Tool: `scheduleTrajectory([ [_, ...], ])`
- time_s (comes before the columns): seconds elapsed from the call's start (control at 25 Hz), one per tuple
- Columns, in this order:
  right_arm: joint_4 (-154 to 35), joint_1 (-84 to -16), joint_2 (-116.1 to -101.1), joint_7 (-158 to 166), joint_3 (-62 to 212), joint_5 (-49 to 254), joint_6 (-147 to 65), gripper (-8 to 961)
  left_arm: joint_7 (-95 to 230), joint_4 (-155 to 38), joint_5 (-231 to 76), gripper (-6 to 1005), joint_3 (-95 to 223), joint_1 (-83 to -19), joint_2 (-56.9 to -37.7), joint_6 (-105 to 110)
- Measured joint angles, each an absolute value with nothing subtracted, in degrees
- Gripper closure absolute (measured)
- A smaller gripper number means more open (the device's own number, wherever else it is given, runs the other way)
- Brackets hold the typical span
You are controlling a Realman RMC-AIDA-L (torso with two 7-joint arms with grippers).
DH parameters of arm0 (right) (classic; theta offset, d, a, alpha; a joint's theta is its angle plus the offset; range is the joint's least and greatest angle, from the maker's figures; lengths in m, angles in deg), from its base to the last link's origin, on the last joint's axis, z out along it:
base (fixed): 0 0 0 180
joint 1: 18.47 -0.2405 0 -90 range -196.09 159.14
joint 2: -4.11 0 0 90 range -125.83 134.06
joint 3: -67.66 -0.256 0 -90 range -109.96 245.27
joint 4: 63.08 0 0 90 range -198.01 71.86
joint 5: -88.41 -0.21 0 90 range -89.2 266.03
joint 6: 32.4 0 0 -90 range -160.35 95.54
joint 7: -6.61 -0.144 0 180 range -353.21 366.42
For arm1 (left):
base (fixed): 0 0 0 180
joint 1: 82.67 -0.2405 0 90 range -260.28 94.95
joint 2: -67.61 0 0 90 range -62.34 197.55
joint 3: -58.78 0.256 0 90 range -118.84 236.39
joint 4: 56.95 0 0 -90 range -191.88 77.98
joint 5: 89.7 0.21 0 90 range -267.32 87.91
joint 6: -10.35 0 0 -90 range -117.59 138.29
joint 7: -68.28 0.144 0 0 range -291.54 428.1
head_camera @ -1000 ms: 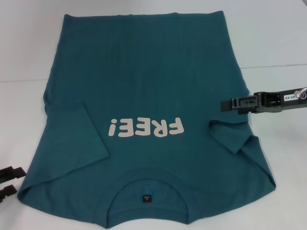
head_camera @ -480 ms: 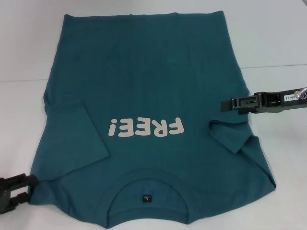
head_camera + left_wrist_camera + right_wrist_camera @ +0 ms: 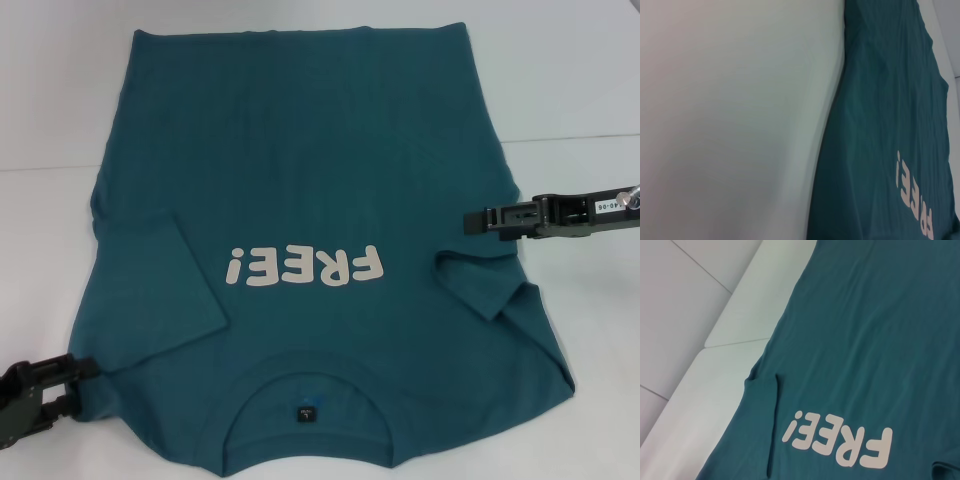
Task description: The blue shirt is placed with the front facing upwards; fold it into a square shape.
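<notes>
Left jaws (image 3: 85, 385) meet blue shirt (image 3: 300, 180) shoulder; right jaws (image 3: 475, 220) beside it.

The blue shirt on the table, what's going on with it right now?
The blue FREE! T-shirt lies front up on the white table, both sleeves already folded inward. The left pincer is at the shirt's near left corner by the shoulder, apparently about to grasp it. The right pincer hovers at the shirt's right edge, just above the folded right sleeve. No square shape yet.
</notes>
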State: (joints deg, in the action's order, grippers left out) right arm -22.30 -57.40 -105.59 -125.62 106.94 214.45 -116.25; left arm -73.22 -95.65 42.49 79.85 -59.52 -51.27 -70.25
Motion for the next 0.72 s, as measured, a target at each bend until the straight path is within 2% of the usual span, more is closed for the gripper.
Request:
scheduleTrajectory([
  [0.44,-22.27,-57.31,-105.57,-125.49,106.94,214.44,-116.25,25,-73.12,-93.93,42.04,343,79.85,-55.87,-50.81,-67.80],
  [0.72,-22.28,-57.19,-105.57,-125.24,106.91,214.45,-116.24,25,-72.63,-93.78,41.75,343,79.46,-55.88,-50.66,-69.21],
])
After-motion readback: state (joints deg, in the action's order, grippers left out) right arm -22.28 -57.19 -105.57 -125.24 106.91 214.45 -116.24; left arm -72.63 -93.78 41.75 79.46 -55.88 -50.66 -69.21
